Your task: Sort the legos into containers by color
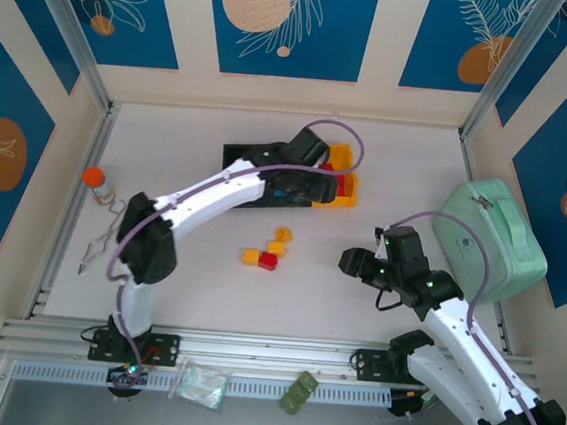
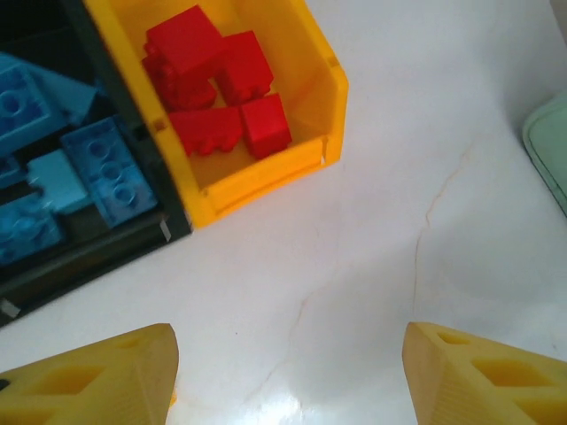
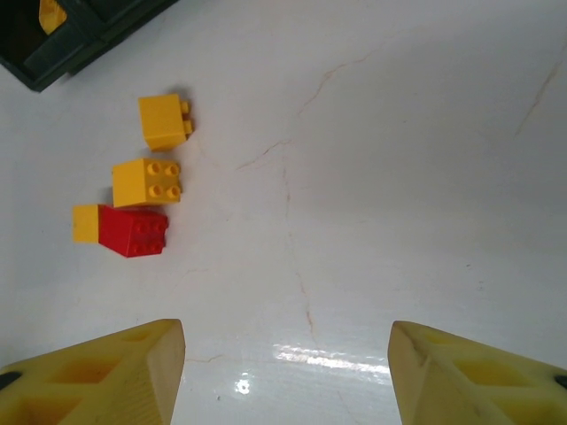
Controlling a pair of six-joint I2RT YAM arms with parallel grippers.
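Note:
Three joined containers stand mid-table: two black ones (image 1: 243, 158) and a yellow-orange one (image 1: 342, 158). In the left wrist view the yellow-orange container (image 2: 266, 177) holds several red legos (image 2: 213, 97), and the black container (image 2: 89, 257) beside it holds blue legos (image 2: 106, 168). My left gripper (image 1: 319, 181) (image 2: 288, 372) hangs open above the table just beside the yellow-orange container, with nothing between its fingers. Three yellow legos (image 3: 146, 181) and one red lego (image 3: 133, 230) lie loose on the table (image 1: 268, 260). To their right, my right gripper (image 1: 354, 262) (image 3: 285, 372) is open and holds nothing.
A large mint-green case (image 1: 492, 241) sits at the right wall, close to the right arm. An orange-capped bottle (image 1: 97, 185) stands at the left edge. An olive-green toy (image 1: 298, 392) and a clear bag (image 1: 199, 383) lie on the near rail.

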